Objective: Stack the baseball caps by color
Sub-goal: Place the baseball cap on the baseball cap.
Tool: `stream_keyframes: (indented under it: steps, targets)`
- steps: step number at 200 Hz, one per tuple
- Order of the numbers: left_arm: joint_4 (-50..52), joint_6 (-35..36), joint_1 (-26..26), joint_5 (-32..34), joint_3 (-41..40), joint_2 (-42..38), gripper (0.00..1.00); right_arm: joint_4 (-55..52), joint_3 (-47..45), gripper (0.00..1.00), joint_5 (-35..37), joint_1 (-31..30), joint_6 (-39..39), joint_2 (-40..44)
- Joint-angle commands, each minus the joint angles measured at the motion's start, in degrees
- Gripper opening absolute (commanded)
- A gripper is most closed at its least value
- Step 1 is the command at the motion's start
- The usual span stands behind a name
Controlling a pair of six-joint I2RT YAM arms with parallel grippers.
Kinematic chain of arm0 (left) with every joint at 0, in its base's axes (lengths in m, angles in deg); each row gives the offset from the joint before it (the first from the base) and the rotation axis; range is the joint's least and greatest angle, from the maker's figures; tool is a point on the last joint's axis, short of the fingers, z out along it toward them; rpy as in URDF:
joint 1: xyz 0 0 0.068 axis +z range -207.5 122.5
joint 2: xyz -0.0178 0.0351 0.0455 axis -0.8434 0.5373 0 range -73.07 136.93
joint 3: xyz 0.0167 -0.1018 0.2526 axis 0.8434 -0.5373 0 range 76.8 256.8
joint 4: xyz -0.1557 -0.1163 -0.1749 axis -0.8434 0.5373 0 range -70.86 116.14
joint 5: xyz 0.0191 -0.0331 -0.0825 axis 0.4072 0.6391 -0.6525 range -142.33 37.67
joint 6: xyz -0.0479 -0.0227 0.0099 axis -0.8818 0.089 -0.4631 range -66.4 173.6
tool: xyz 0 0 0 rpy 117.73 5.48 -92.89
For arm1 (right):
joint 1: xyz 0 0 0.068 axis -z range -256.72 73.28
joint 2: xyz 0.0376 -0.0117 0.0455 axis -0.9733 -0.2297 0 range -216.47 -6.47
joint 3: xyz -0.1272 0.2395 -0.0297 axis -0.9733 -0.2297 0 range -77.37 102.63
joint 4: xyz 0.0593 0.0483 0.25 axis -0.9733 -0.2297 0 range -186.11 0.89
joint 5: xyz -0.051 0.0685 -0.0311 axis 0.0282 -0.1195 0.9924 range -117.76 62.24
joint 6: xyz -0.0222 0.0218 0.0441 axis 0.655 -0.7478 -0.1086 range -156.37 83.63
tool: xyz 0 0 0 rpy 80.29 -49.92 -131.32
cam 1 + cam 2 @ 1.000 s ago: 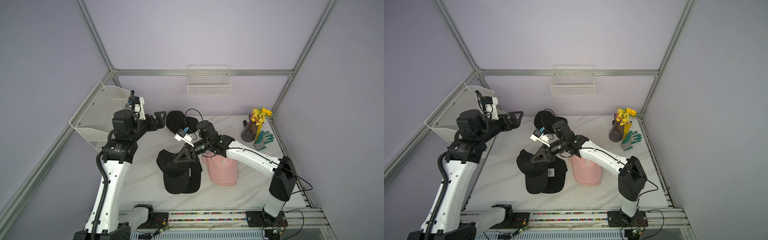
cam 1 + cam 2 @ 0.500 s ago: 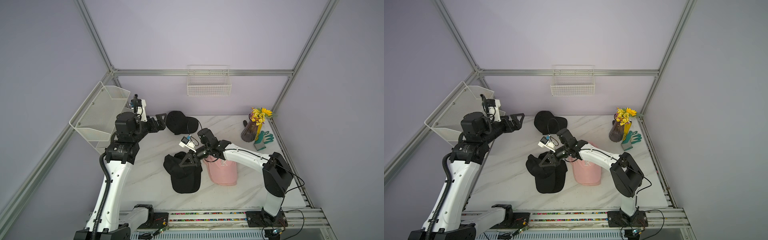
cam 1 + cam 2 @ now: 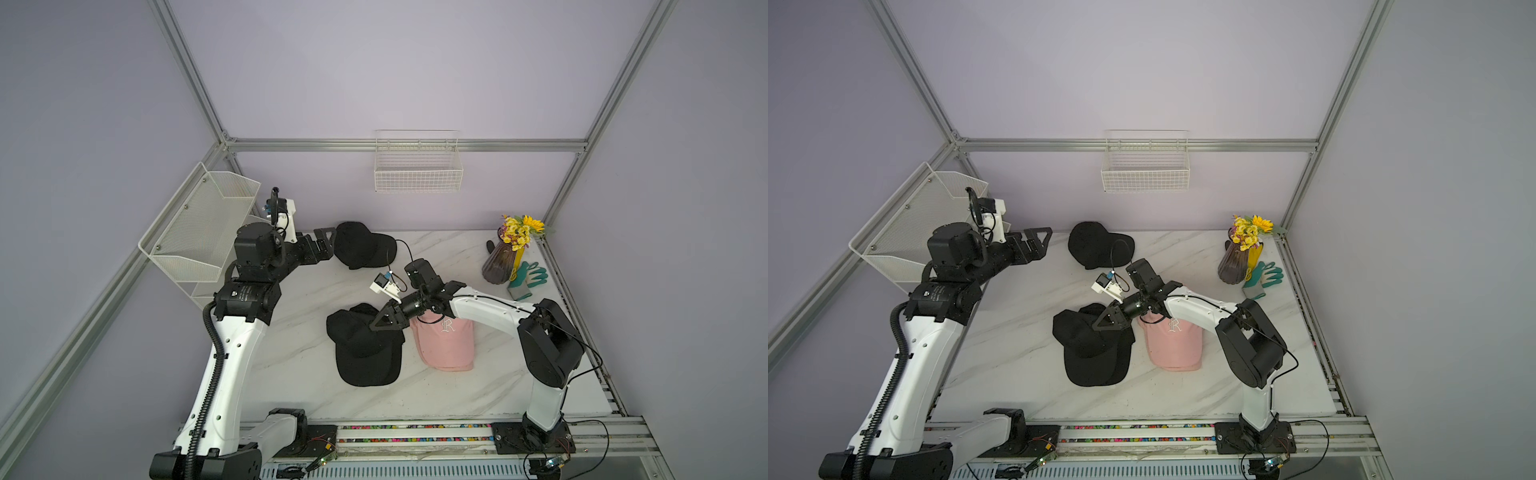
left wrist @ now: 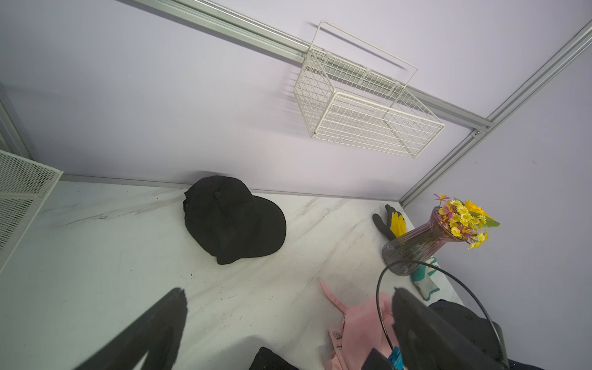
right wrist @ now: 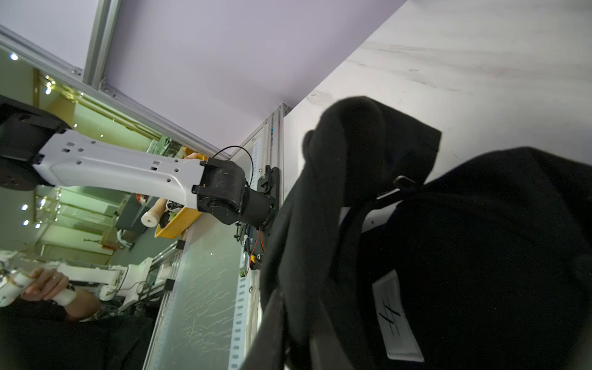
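White embroidered "R" (image 3: 447, 326) on pink cap (image 3: 445, 351)

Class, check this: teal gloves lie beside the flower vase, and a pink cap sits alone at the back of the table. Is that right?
Not quite. The cap alone at the back is black, not pink, as both top views show; the pink caps lie nearer the front. The teal gloves do lie beside the flower vase.
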Motion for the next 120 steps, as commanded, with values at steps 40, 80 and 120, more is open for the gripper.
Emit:
stream_keyframes:
  steps: [40,80,120]
  targets:
    - [-2.6,-1.0,0.4,-0.9,-1.2,0.0,1.00,1.0,-2.8,0.41,7.2,2.7,0.1,1.2]
    - [4.7,-1.5,0.4,7.6,-3.5,-0.8,1.00,1.4,-4.5,0.57,16.9,2.9,-1.6,6.0]
    - [18.9,-12.3,0.4,21.8,-10.8,-4.4,1.00,7.4,-10.8,0.63,37.6,-2.0,-10.9,15.2]
